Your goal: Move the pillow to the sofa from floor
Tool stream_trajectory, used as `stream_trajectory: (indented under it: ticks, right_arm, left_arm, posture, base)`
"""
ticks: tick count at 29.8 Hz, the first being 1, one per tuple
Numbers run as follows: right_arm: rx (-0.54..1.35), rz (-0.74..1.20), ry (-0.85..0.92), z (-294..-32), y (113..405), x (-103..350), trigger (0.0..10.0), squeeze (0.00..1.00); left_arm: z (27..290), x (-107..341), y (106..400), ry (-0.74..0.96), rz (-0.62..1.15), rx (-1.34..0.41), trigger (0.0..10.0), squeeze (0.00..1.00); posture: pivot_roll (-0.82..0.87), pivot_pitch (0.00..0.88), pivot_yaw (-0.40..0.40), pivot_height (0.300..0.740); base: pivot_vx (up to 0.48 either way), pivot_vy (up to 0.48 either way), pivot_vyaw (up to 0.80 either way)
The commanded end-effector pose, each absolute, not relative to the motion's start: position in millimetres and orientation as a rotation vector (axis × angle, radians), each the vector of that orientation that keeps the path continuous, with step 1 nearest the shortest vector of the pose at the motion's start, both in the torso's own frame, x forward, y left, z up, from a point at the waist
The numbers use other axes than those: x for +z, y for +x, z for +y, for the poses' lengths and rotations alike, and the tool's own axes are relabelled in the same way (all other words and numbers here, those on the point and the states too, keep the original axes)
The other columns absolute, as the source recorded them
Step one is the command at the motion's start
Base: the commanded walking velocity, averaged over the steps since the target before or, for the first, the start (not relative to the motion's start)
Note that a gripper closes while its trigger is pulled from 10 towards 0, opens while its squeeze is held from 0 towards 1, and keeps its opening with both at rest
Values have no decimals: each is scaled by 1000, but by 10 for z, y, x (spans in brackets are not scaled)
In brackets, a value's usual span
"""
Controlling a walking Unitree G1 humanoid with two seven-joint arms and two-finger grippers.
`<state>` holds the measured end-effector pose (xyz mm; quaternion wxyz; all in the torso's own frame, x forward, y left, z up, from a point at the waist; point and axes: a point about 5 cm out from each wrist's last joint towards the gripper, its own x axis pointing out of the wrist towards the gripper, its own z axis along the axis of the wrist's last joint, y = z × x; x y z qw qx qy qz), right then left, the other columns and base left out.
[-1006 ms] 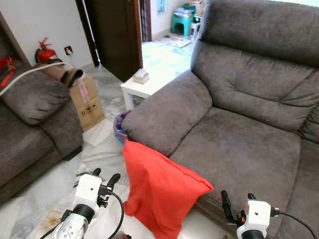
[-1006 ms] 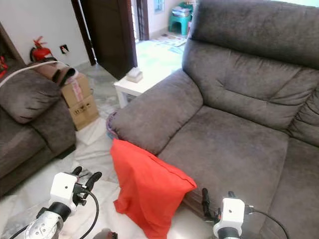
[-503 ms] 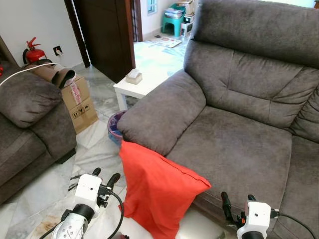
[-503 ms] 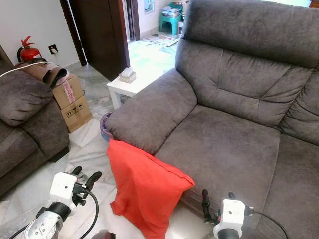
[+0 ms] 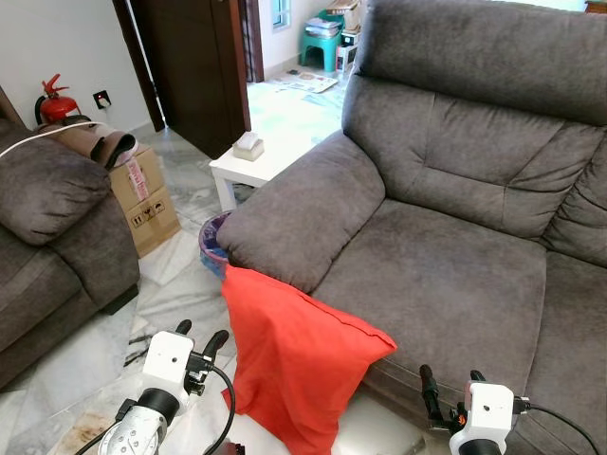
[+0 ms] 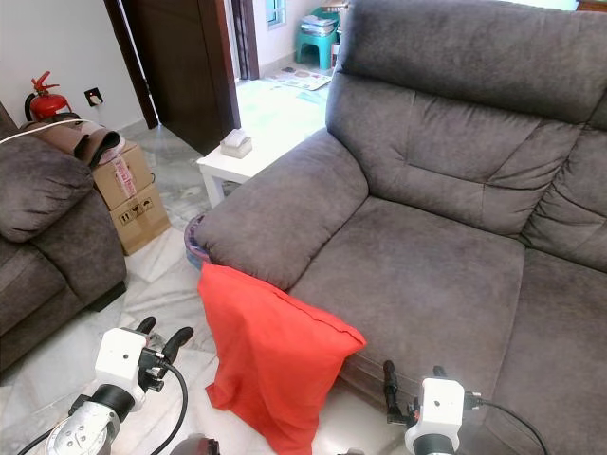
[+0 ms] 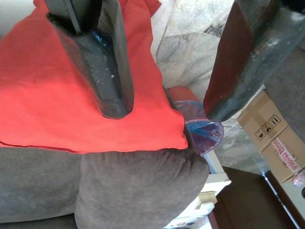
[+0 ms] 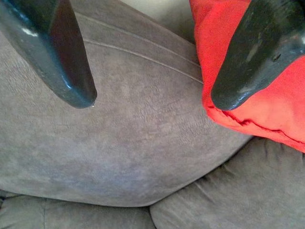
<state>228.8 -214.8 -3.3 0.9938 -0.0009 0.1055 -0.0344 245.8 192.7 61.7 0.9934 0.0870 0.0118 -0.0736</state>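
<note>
While the red pillow (image 5: 294,370) stands on the marble floor (image 5: 180,289), it is leaned against the front of the grey sofa (image 5: 446,275), just below the sofa's armrest (image 5: 299,213). The left gripper (image 5: 201,341) is held low, just beside the pillow's left edge, with its fingers spread and nothing between them. The right gripper (image 5: 446,389) is held near the sofa's front edge, to the right of the pillow, its fingers likewise parted and empty. What is probably a blue bin (image 5: 211,248) is partly hidden behind the armrest. A white side table (image 5: 248,166) and a cardboard box (image 5: 142,194) are seen further back.
</note>
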Motion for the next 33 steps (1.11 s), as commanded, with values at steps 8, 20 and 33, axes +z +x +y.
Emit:
stream_trajectory:
  ticks: [8, 20, 33]
  right_arm:
    - [-54, 208, 8, -2112, 2273, -44, 10000, 0]
    - [-29, 201, 0, -2086, 2271, -37, 10000, 0]
    - [-13, 183, 5, -2058, 2287, -13, 10000, 0]
  left_arm:
    - [1971, 607, 2442, 171, 32, -132, 10000, 0]
    - [1970, 595, 2443, 164, 39, -136, 10000, 0]
    - [1974, 598, 2444, 165, 38, -133, 10000, 0]
  posture:
    - [-16, 113, 46, 595]
    - [-17, 112, 46, 595]
    - [-16, 111, 46, 595]
  base:
    - [0, 0, 0]
    - [0, 0, 0]
    - [0, 0, 0]
